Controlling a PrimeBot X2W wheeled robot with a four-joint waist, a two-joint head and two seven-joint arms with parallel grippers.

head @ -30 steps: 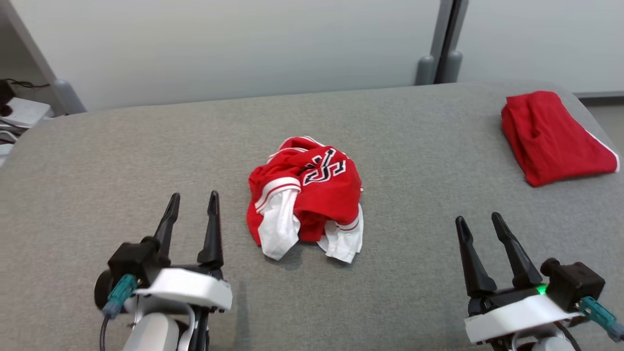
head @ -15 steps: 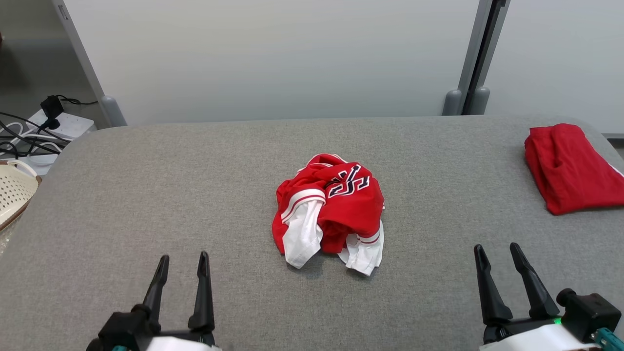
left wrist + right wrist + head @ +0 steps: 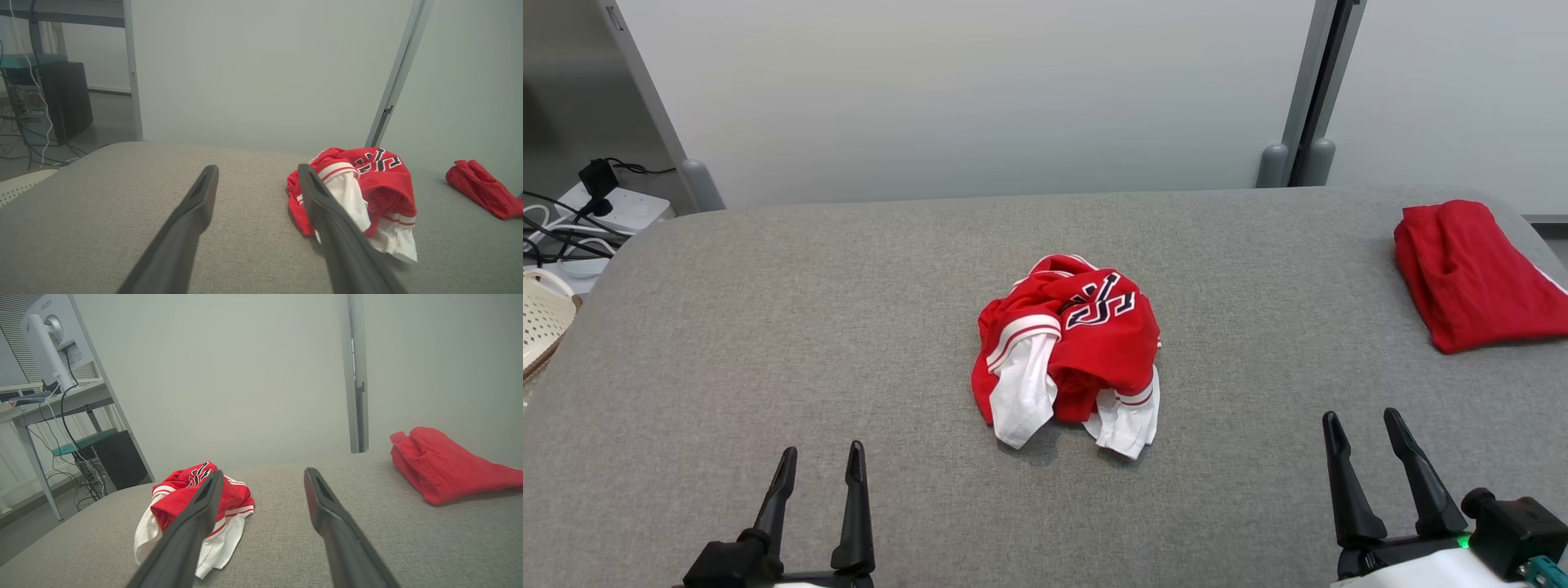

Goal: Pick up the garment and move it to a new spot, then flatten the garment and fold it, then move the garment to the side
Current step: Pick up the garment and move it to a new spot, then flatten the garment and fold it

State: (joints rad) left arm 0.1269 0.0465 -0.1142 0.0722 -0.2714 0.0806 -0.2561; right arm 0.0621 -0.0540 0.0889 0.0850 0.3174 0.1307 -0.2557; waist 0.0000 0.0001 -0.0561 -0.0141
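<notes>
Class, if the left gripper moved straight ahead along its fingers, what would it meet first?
Probably nothing on the table: the left gripper points past the crumpled shirt, which lies to its right. Only the wall panel stands beyond, though depth is unclear.

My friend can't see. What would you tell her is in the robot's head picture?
A crumpled red and white garment lies in the middle of a grey table. Another red cloth sits far right. The left pincer and right pincer are open at the bottom, touching nothing.
</notes>
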